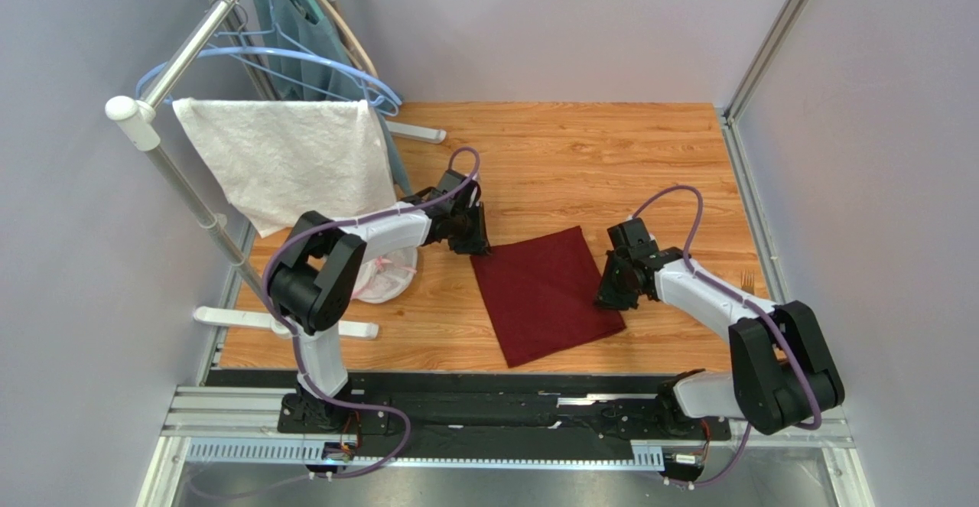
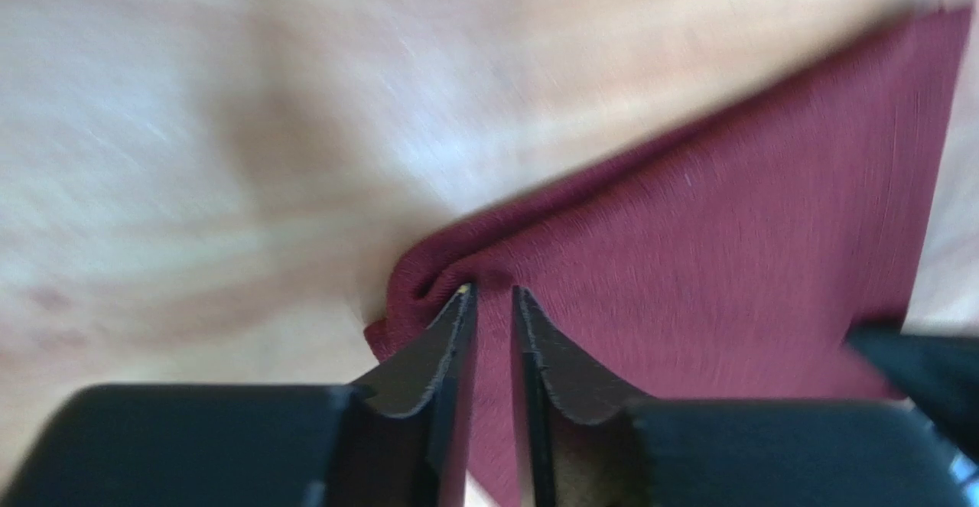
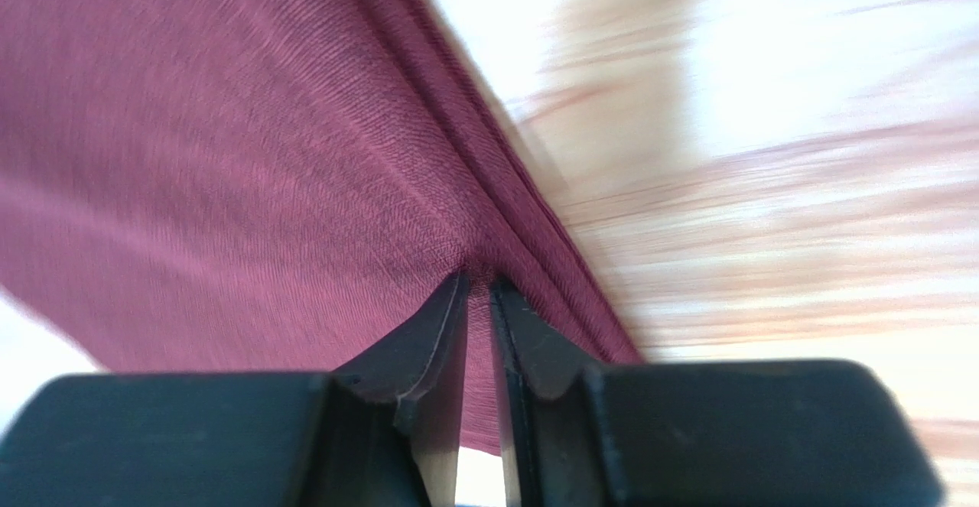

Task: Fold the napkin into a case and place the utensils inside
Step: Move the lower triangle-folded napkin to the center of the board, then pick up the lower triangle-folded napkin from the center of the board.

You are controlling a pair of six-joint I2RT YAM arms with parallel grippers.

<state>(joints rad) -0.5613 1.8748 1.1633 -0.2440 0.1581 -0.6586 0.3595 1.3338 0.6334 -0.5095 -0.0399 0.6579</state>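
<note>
The dark maroon napkin point(image 1: 542, 291) lies mostly flat on the wooden table as a tilted square. My left gripper point(image 1: 475, 243) is at its far left corner. In the left wrist view the napkin point(image 2: 735, 220) bunches up between the nearly closed fingers of that gripper point(image 2: 491, 291). My right gripper point(image 1: 606, 293) is at the napkin's right edge. In the right wrist view its jaws point(image 3: 479, 280) are just letting go of a ridge of the layered napkin point(image 3: 230, 151). Of the utensils, only a small tan fork shows by the right arm.
A white textured towel point(image 1: 293, 157) hangs on a metal rack at the left, with blue hangers point(image 1: 299, 65) behind it. A whitish pouch point(image 1: 385, 280) lies under the left arm. The rack's foot bar point(image 1: 230, 318) runs along the table's left front. Grey walls enclose the table.
</note>
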